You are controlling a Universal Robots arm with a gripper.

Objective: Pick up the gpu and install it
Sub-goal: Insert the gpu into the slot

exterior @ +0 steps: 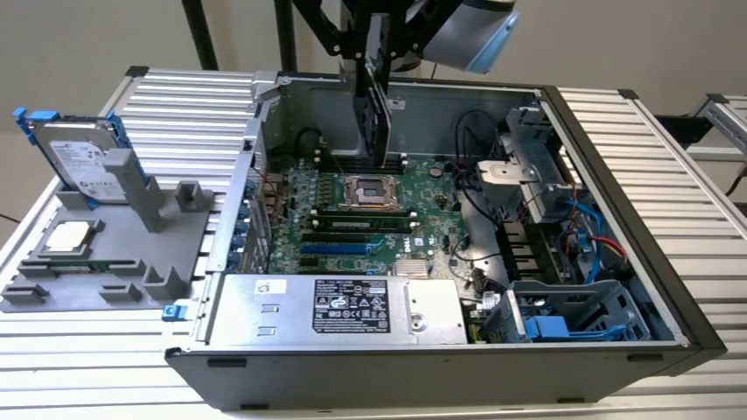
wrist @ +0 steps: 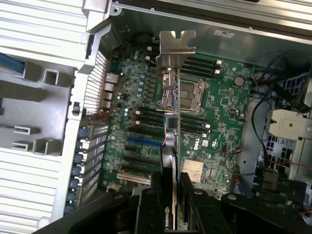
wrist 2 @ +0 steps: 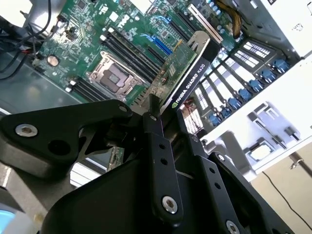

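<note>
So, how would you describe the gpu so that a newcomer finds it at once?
Find the open computer case. Above its flat motherboard, the gripper is shut on the gpu, a thin green card. It alone is held on edge in the air, with a silver bracket at one end.

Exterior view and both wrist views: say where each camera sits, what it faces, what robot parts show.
Exterior view: off the arm, looking down into the open case; arm and claw at top hold the gpu.
First wrist view: on the wrist, looking past the claw fingers onto the motherboard.
Second wrist view: on the wrist, slanted across the motherboard; claw linkage shows.
Shared: both wrist views show the claw-held gpu over the motherboard.
</note>
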